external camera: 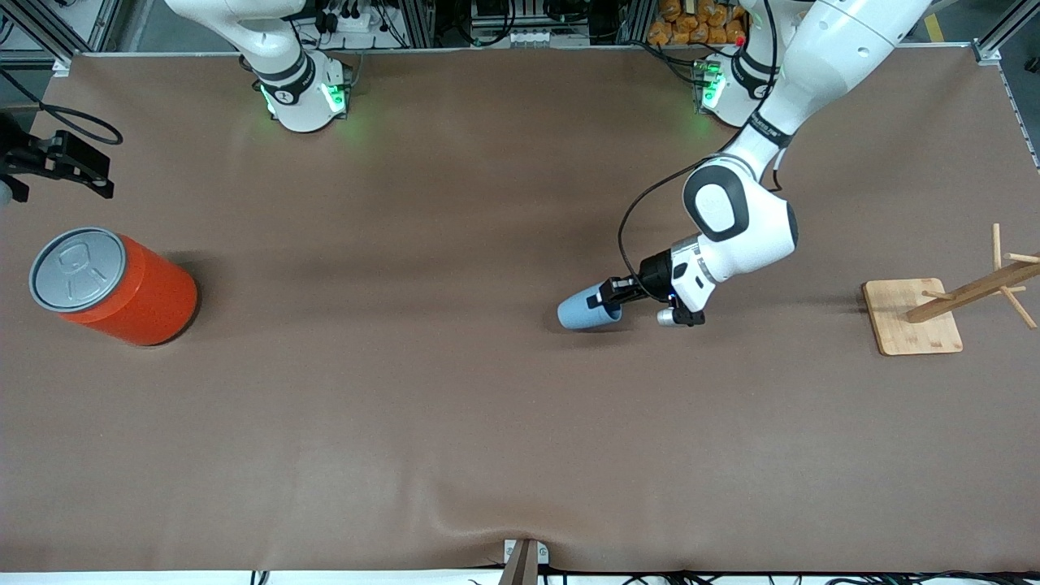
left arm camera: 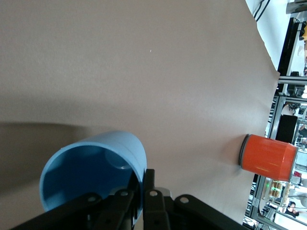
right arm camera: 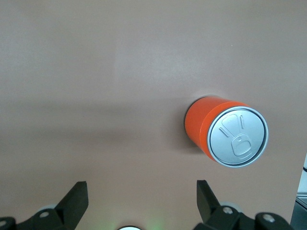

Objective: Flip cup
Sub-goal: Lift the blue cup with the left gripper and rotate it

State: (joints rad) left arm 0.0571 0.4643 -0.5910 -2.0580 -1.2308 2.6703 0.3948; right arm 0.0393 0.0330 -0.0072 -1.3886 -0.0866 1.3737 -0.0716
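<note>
Cup (external camera: 583,309) lies tipped on its side, held at the rim by the left gripper (external camera: 611,297), base pointing toward the right arm's end of the table. It sits low over the brown table (external camera: 455,406), about mid-depth, on the left arm's half; whether its wall touches the surface cannot be told. Left wrist view looks straight into the open mouth of the cup (left arm camera: 93,172): one finger (left arm camera: 149,189) sits outside the rim, the other inside, jaws pinched tight on the wall.

Left arm reaches out from its base, wrist tilted about halfway between straight down and level.

Right gripper (right arm camera: 141,201) is up at the right arm's end of the table, fingers spread wide, nothing between them. In the front view only part of it (external camera: 61,166) shows at the frame edge. Right arm waits.

Orange can (external camera: 118,286) with grey top stands upright near the right gripper, well apart from the cup. Wooden rack (external camera: 942,305) stands at the left arm's end.
</note>
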